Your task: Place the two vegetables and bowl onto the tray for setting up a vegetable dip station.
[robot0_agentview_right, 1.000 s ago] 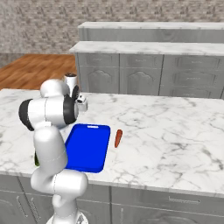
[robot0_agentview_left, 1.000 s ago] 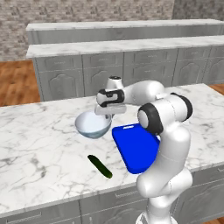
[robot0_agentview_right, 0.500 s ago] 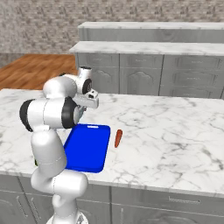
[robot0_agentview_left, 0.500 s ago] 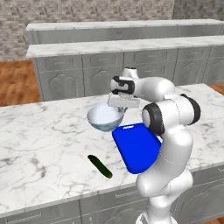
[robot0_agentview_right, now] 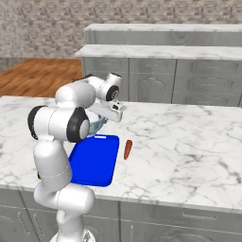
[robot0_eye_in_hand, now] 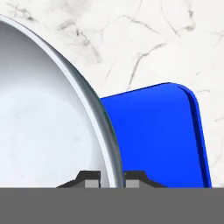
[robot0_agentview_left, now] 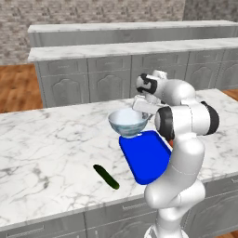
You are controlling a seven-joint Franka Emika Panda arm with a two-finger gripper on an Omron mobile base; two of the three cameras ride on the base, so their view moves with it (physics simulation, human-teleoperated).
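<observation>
We see the gripper point(robot0_eye_in_hand: 111, 178) clamped on the bowl point(robot0_agentview_left: 128, 122) rim (lifted off the counter), blue tray point(robot0_agentview_left: 146, 155) just below the jaws.

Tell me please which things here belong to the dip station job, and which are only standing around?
Belong to the job:
- bowl, held by its rim in the hand
- blue tray
- green cucumber
- orange carrot

Only standing around:
- marble counter
- grey cabinets behind
</observation>
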